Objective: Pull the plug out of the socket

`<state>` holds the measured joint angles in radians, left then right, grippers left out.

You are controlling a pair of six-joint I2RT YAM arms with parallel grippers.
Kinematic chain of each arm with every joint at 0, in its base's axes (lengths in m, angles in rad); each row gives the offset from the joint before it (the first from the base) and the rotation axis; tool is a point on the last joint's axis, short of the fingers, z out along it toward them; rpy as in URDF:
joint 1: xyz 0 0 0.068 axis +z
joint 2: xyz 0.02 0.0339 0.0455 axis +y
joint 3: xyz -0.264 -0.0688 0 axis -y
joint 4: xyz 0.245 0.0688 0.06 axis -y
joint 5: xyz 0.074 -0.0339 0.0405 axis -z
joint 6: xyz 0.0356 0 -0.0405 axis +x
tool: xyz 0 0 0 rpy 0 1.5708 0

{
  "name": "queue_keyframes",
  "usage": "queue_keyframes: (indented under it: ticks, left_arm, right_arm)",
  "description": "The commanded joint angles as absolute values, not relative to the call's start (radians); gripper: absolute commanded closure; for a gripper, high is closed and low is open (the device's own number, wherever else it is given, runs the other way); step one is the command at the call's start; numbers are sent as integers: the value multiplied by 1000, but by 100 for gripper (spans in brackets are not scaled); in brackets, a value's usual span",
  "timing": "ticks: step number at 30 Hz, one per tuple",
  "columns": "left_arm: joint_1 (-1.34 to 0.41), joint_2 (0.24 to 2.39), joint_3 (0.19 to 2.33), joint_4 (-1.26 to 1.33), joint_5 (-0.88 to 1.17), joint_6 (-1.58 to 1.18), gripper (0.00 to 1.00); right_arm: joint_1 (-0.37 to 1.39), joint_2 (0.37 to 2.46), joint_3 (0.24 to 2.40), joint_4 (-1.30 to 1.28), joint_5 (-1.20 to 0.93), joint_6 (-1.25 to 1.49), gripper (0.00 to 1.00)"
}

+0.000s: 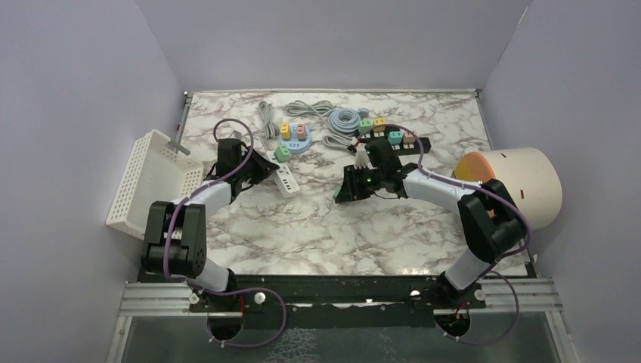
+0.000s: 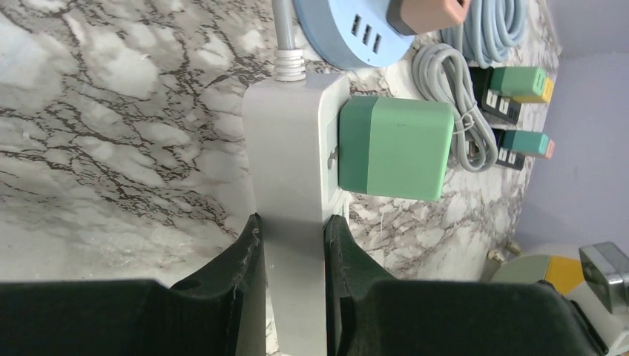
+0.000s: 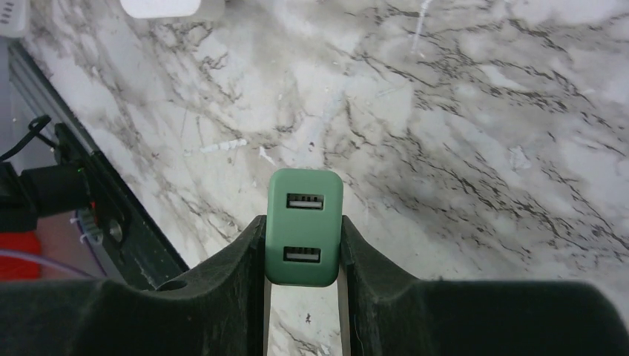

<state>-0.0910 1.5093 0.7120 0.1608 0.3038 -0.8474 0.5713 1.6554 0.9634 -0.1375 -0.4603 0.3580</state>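
Pale purple walls (image 1: 325, 38) stand on three sides of the room. Between them lies a big desk (image 1: 317, 234) with a white and grey marble top. A cream drum (image 1: 529, 185) with an orange end lies on its side, far out to the right of the right gripper. A white basket (image 1: 147, 178) leans by the left wall, out to the left of the left gripper.

The left gripper (image 2: 292, 230) is low over the desk. It pinches the middle of a white power strip (image 2: 285, 148). A green plug (image 2: 397, 148) sticks in the side of the strip, just past the gripper's tips and a bit to their right.

The right gripper (image 3: 304, 226) is well apart from that strip. It squeezes a green USB plug (image 3: 305, 208) between its fingers, and two USB holes face the wrist camera. This plug is free of any socket, with only marble under it.

Behind the right gripper lies a black power strip (image 1: 422, 142) with coloured plugs on it. Past the left gripper sits a round blue socket (image 1: 295, 144) with more plugs. Grey cables (image 1: 344, 117) are coiled farther back.
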Motion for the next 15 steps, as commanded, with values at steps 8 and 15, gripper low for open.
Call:
queue_keyframes:
  ticks: [8, 15]
  left_arm:
    - [-89, 1444, 782, 134, 453, -650, 100]
    - [-92, 1458, 787, 151, 491, -652, 100]
  right_arm:
    - [534, 1765, 1056, -227, -668, 235, 83]
    - [532, 1845, 1173, -276, -583, 168, 44]
